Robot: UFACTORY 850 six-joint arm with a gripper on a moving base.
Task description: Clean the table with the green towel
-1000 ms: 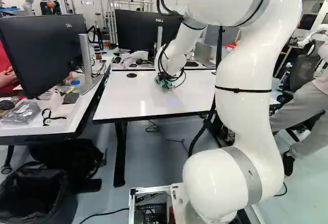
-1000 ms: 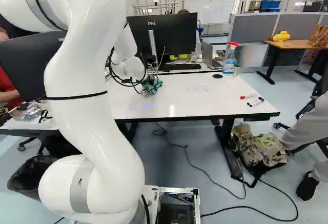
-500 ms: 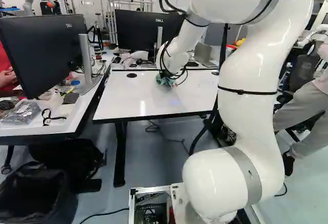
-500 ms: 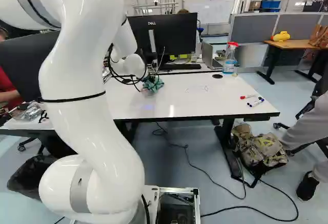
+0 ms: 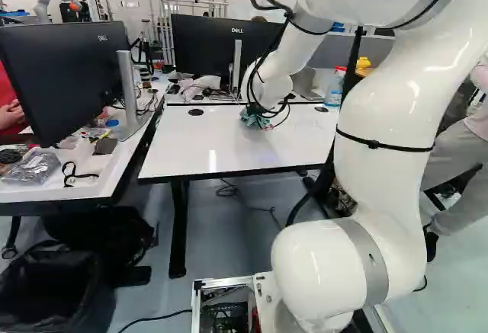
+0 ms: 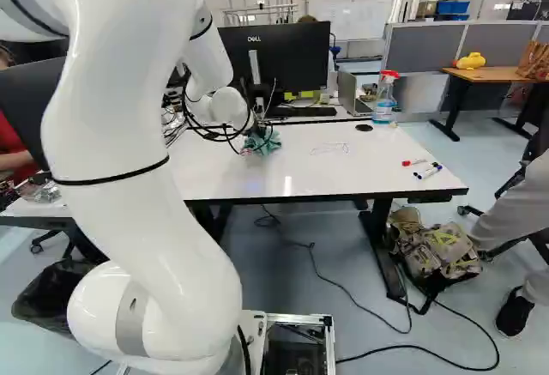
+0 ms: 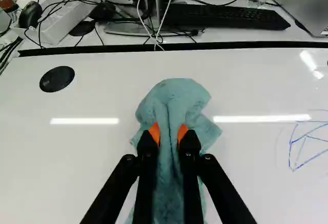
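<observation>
At the far half of the white table [image 5: 229,146], the gripper [image 5: 266,112] is low over the tabletop, partly hidden by cables and the wrist. The green towel [image 6: 264,142] is bunched beneath it on the surface. In the wrist view the gripper [image 7: 168,133] is shut on the towel [image 7: 177,98], its orange pads [image 7: 154,131] pinching a fold from both sides. Cloth spreads ahead of the fingers and trails back between them. Blue pen lines [image 7: 307,144] mark the white surface beside the towel.
Behind the table's far edge stand a monitor [image 6: 287,57], a keyboard [image 7: 225,18] and a laptop [image 6: 350,92]. A spray bottle [image 6: 385,96] stands at the far right corner; markers [image 6: 426,171] lie near the right edge. Another monitor [image 5: 65,74] stands on the left desk.
The arm has swung a little to the right in the left base view, and the towel has slid along the table with the gripper. The base has stayed put.
</observation>
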